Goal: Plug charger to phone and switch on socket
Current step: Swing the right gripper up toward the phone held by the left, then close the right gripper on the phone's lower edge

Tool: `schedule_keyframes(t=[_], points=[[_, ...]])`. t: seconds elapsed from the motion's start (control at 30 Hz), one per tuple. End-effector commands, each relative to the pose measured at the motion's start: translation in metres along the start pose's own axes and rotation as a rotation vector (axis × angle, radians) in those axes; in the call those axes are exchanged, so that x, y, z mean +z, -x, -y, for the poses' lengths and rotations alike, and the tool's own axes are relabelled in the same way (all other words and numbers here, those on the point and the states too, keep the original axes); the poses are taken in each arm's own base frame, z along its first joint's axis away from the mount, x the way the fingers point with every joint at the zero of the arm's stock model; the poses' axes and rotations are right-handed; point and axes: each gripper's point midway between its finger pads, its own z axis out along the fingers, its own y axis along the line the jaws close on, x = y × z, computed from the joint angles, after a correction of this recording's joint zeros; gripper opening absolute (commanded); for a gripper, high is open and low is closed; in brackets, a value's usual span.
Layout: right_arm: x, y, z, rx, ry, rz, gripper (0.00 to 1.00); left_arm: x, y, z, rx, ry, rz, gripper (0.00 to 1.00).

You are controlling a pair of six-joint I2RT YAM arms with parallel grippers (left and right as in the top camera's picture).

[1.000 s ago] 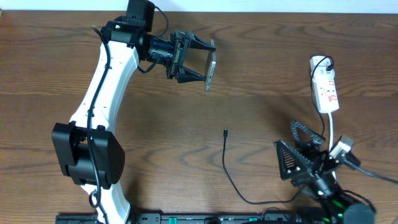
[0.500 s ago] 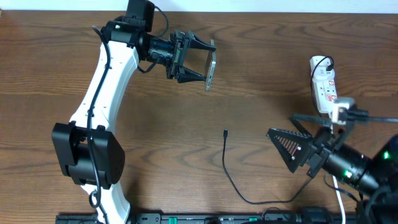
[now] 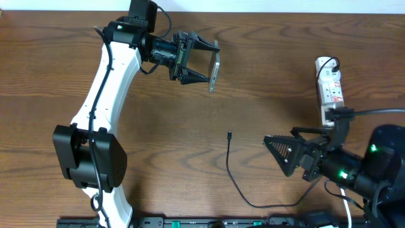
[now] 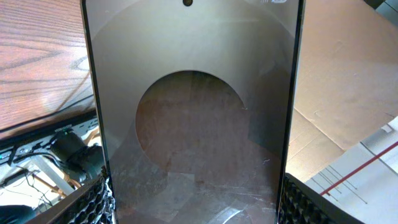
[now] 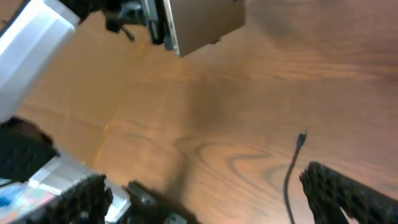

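L end effector (image 3: 212, 62) clamped on phone (image 4: 193, 124), held edge-up off counter (image 3: 158, 120). R end effector (image 3: 281, 136) wide open, near charger (image 3: 229, 168), not touching.

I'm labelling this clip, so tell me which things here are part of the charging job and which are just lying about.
Part of the job:
- phone, held in the left gripper
- charger, lying loose on the table
- socket, at the table's right side

Just lying about:
- black rail along the table's near edge
- cardboard beyond the table
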Motion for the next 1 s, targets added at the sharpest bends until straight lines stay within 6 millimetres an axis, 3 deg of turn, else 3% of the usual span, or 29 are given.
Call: schedule_keyframes(t=[0.0, 0.2, 0.33, 0.53, 0.7, 0.97], points=[[0.008, 0.017, 0.016, -0.022, -0.188, 0.014, 0.98, -0.005, -0.012, 0.011, 0.014, -0.036, -0.036, 0.69], [0.053, 0.023, 0.008, -0.085, -0.376, -0.073, 0.98, -0.005, -0.009, 0.009, 0.014, -0.026, -0.018, 0.69], [0.088, 0.029, -0.017, -0.184, -0.435, -0.105, 0.96, -0.005, -0.009, 0.009, 0.014, -0.026, -0.018, 0.69], [0.119, 0.062, -0.042, -0.207, -0.581, 0.031, 0.89, -0.005, -0.005, 0.007, 0.014, -0.013, 0.005, 0.69], [0.141, 0.074, -0.037, -0.060, -0.663, 0.157, 0.77, -0.005, -0.005, 0.007, 0.014, -0.013, 0.004, 0.69], [0.175, 0.072, -0.034, -0.044, -0.680, 0.176, 0.72, -0.005, -0.005, 0.007, 0.013, -0.013, 0.004, 0.69]])
